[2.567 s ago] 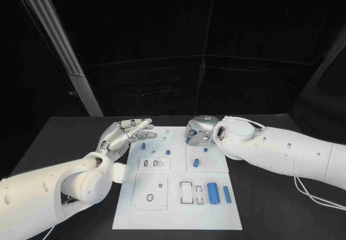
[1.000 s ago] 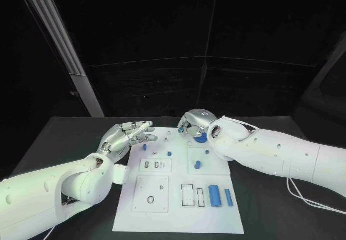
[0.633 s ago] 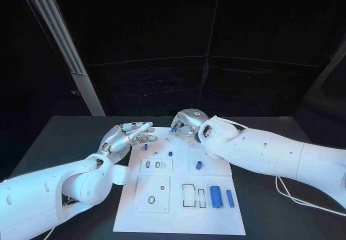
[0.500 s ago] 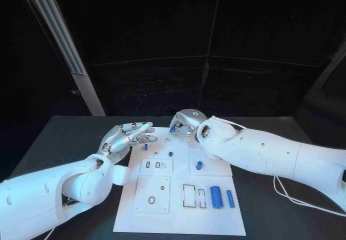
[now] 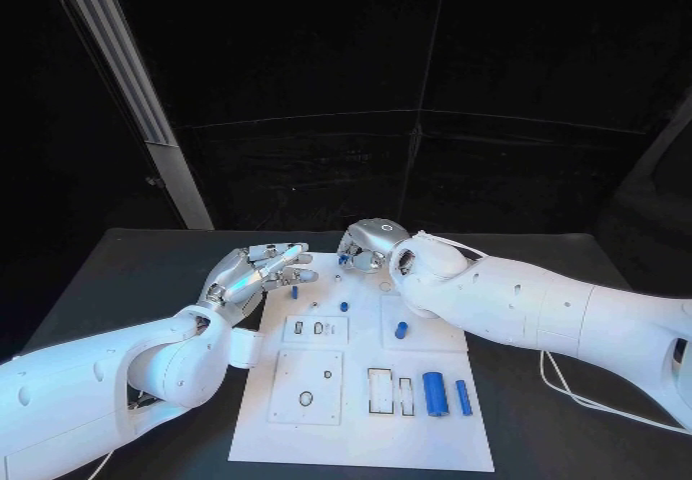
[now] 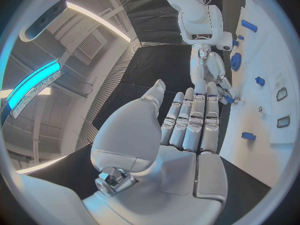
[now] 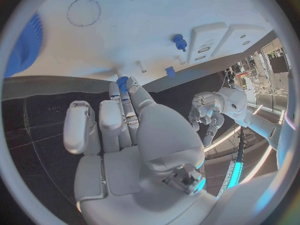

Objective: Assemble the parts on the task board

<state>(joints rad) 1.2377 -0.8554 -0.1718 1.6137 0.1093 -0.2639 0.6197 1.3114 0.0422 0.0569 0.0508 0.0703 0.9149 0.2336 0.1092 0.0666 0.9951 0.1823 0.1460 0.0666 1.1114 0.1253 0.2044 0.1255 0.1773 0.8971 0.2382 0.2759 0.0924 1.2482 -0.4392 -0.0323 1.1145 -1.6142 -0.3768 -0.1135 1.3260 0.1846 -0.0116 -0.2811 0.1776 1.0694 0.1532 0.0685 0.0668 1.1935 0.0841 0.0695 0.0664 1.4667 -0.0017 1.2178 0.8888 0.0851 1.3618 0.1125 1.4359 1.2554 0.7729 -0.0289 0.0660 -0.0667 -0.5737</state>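
Observation:
The white task board (image 5: 361,430) lies in the middle of the black table. My right hand (image 5: 369,244) hovers over the board's far edge and pinches a small blue toothed part (image 7: 122,82) between thumb and a fingertip; the same part (image 6: 229,99) shows at its fingertips in the left wrist view. My left hand (image 5: 261,271) hangs at the board's far left corner, fingers straight and side by side, holding nothing. Blue pegs (image 5: 294,292) (image 5: 343,306) stand on the board's far half. A short blue piece (image 5: 401,329) lies mid-board.
Two blue cylinders (image 5: 433,387) (image 5: 463,396) lie at the board's near right beside rectangular slots (image 5: 378,389). Raised plates with holes (image 5: 309,327) (image 5: 304,386) sit on its left half. A large blue gear (image 7: 25,45) sits on the board near my right hand.
My right hand has moved left along the board's far edge, towards my left hand, with the small blue part in its fingertips. The left hand has stayed where it was.

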